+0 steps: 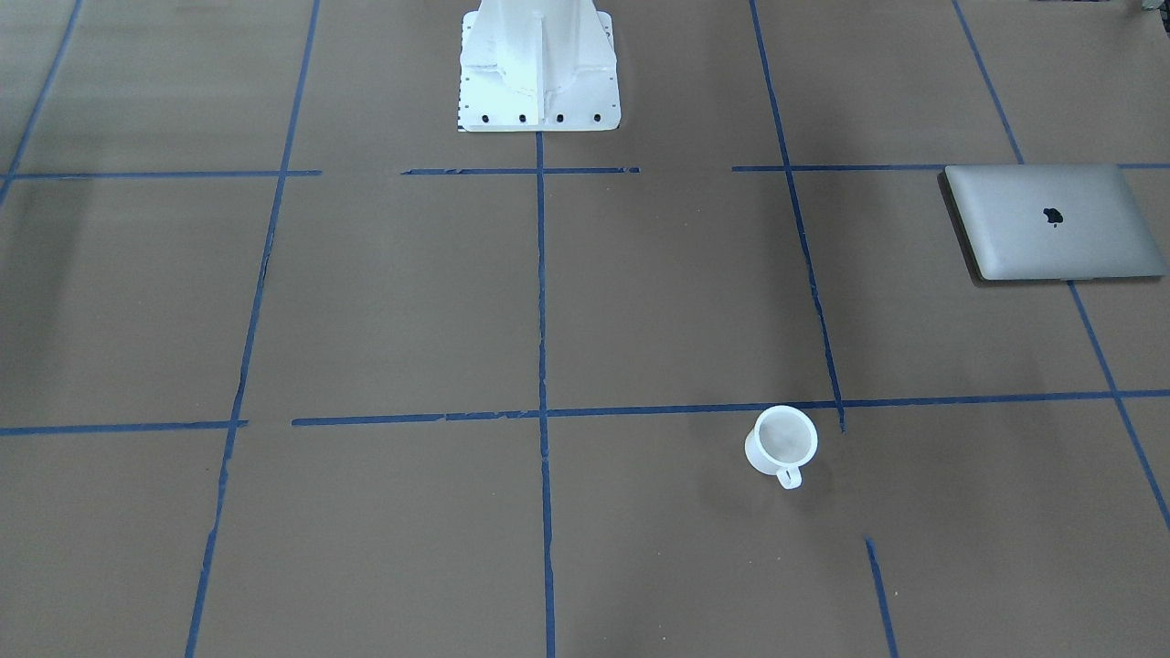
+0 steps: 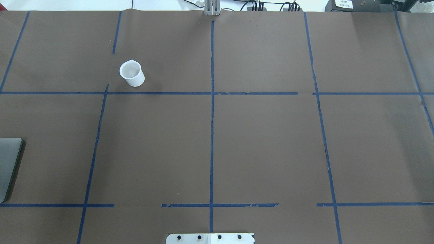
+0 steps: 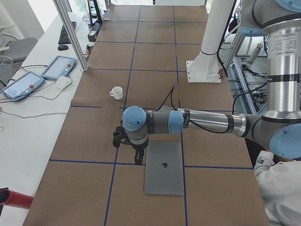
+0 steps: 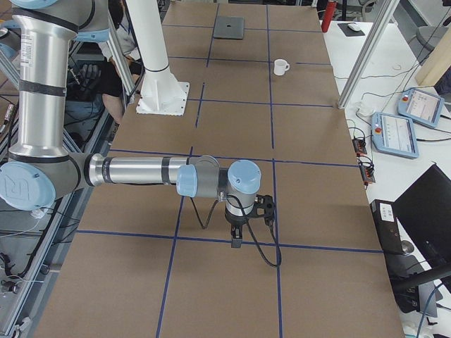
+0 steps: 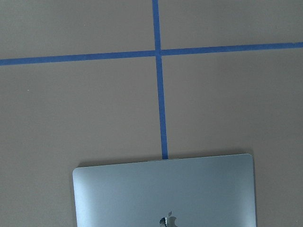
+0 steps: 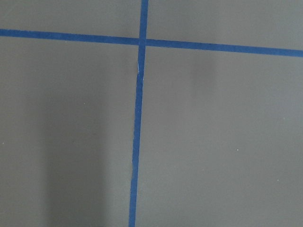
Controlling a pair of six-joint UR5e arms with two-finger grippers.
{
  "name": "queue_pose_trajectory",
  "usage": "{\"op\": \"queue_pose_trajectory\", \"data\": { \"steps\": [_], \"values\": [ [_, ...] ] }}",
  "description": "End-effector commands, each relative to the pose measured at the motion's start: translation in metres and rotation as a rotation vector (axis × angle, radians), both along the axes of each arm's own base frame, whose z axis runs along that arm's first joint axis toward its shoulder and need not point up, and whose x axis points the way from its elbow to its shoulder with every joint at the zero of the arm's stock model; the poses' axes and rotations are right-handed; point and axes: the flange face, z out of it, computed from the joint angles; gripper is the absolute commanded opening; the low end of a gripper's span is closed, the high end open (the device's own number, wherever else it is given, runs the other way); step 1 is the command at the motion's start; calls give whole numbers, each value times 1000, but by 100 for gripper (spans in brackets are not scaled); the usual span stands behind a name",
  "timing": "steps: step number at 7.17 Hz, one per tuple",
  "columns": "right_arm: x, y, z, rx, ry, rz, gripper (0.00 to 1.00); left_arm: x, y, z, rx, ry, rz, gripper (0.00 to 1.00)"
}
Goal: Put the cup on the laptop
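The white cup [image 1: 781,443] stands upright on the brown table, handle toward the operators' side; it also shows in the overhead view [image 2: 131,73] and both side views [image 3: 116,92] [image 4: 281,67]. The closed silver laptop [image 1: 1051,222] lies flat at the table's left end [image 2: 8,166] [image 3: 164,167] [image 5: 165,191]. My left gripper [image 3: 138,157] hangs over the table just beside the laptop's far corner, well short of the cup. My right gripper [image 4: 236,243] hangs over bare table at the other end. I cannot tell whether either is open or shut.
The white robot pedestal [image 1: 539,64] stands at the table's back middle. Two teach pendants [image 3: 59,67] and an aluminium post [image 3: 70,33] sit along the operators' side. A person [image 3: 282,188] sits near the robot's left. Blue tape lines grid the table.
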Motion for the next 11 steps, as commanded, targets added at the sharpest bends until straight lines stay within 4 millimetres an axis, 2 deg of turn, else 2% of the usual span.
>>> {"op": "queue_pose_trajectory", "data": {
  "steps": [1, 4, 5, 6, 7, 8, 10, 11],
  "values": [
    [0, 0, 0, 1, 0, 0, 100, 1, -3, -6, 13, 7, 5, 100],
    [0, 0, 0, 1, 1, 0, 100, 1, 0, -17, 36, 8, 1, 100],
    [0, 0, 0, 1, 0, 0, 100, 4, -6, -19, 57, 7, 4, 100],
    [0, 0, 0, 1, 0, 0, 100, 7, -13, -30, 180, 6, 9, 100],
    [0, 0, 0, 1, 1, 0, 100, 27, -23, -39, 158, 17, -24, 100],
    [0, 0, 0, 0, 0, 0, 100, 57, -60, -71, 149, 35, -53, 100],
    [0, -1, -1, 3, 0, 0, 100, 140, -111, -127, 90, 69, -47, 100],
    [0, 0, 0, 1, 0, 0, 100, 197, -134, -158, 42, 88, -35, 100]
  ]
}}
